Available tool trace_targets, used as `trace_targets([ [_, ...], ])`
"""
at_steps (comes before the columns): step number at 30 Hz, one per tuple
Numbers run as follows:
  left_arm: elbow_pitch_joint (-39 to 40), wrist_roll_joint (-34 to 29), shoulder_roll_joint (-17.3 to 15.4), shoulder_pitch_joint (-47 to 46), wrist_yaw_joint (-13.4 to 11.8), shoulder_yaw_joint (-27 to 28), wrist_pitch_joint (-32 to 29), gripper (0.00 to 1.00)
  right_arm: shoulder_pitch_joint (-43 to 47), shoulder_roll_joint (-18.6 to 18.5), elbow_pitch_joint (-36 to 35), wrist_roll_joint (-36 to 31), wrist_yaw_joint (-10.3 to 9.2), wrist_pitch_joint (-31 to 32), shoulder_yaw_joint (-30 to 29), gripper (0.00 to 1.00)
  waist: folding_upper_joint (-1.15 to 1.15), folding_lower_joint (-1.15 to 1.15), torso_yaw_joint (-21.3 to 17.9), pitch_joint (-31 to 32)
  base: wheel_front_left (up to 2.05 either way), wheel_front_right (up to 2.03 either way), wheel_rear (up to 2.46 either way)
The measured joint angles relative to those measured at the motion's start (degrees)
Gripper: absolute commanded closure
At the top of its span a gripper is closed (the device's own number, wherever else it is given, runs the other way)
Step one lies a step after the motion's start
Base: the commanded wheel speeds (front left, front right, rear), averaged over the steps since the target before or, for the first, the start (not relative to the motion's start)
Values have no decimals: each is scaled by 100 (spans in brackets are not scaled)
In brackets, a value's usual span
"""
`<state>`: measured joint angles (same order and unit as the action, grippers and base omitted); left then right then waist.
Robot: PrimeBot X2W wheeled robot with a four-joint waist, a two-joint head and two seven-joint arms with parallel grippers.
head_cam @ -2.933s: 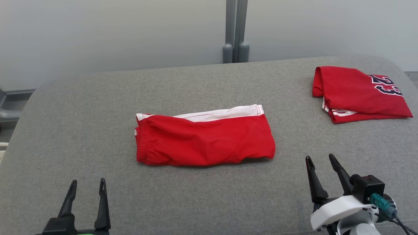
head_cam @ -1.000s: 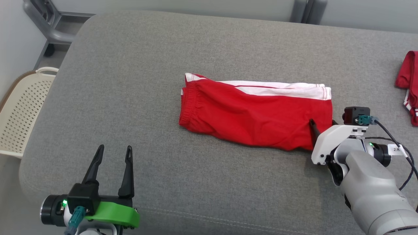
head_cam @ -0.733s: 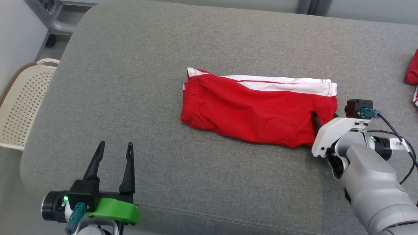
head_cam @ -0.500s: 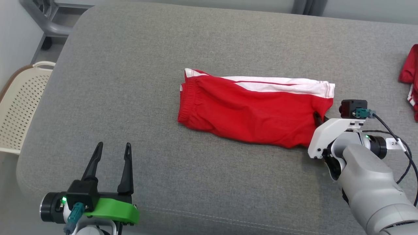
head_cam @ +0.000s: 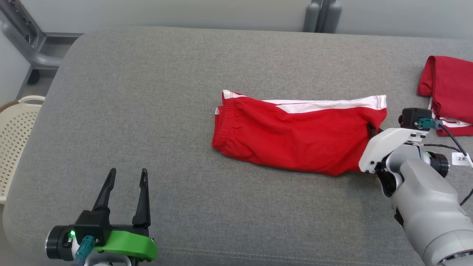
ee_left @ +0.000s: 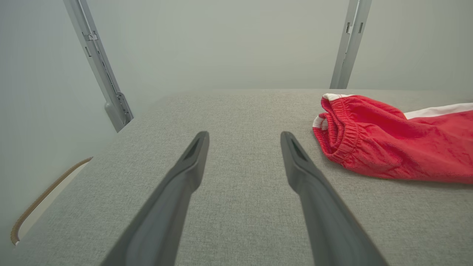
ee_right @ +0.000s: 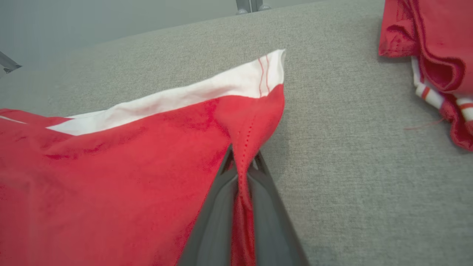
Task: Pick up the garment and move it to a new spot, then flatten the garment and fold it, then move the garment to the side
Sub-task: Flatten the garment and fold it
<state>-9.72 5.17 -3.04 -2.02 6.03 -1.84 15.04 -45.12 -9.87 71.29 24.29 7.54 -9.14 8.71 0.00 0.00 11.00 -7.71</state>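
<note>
The garment (head_cam: 295,136) is a pair of folded red shorts with a white band, lying mid-surface on the grey cushion (head_cam: 184,74). My right gripper (head_cam: 371,129) is shut on the garment's right hem. In the right wrist view a pinched ridge of red cloth (ee_right: 245,147) runs between its two fingers. My left gripper (head_cam: 125,177) stands open above the cushion's near left, well short of the garment. Through the left wrist view the elastic waistband end (ee_left: 343,140) lies to the right of its spread fingers (ee_left: 303,173).
A second red garment (head_cam: 449,92), folded, with striped trim, lies at the right edge of the cushion (ee_right: 351,129), close beyond my right wrist. A cream perforated basket (head_cam: 14,140) stands on the floor left of the cushion. Metal posts (head_cam: 321,14) rise behind.
My right gripper has shut on the garment's right hem, which now puckers up between its fingers. The head camera has shifted, bringing the second red garment further into view. The left gripper stays open.
</note>
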Motion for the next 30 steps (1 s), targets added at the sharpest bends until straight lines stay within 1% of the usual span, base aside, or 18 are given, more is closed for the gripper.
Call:
trace_targets([
  [3,9,20,3,35,-15,-12,0,0,38,176,-415,487,-2,235,141,100,0,0,-80,59,0,0,0],
  [6,3,35,5,37,-16,-22,0,0,122,301,-1056,1254,-3,608,323,100,0,0,-132,101,0,0,0],
  [11,-20,58,9,41,-16,-67,-1,0,347,158,-1974,2205,-5,1025,820,100,0,0,-141,157,0,0,0],
  [16,-91,76,11,41,-5,-176,0,0,412,104,-2515,2897,-5,1268,1272,100,0,0,-57,208,0,0,0],
  [23,-145,149,13,37,-1,-349,0,0,443,200,-2718,3549,-5,1455,1735,100,0,0,180,285,0,0,0],
  [27,-155,249,13,32,-51,-509,0,0,325,270,-2544,3657,-5,1447,1942,100,0,0,349,313,0,0,0],
  [30,-175,302,15,24,-75,-642,0,0,222,389,-2321,3768,-5,1425,2043,100,0,0,482,317,0,0,0],
])
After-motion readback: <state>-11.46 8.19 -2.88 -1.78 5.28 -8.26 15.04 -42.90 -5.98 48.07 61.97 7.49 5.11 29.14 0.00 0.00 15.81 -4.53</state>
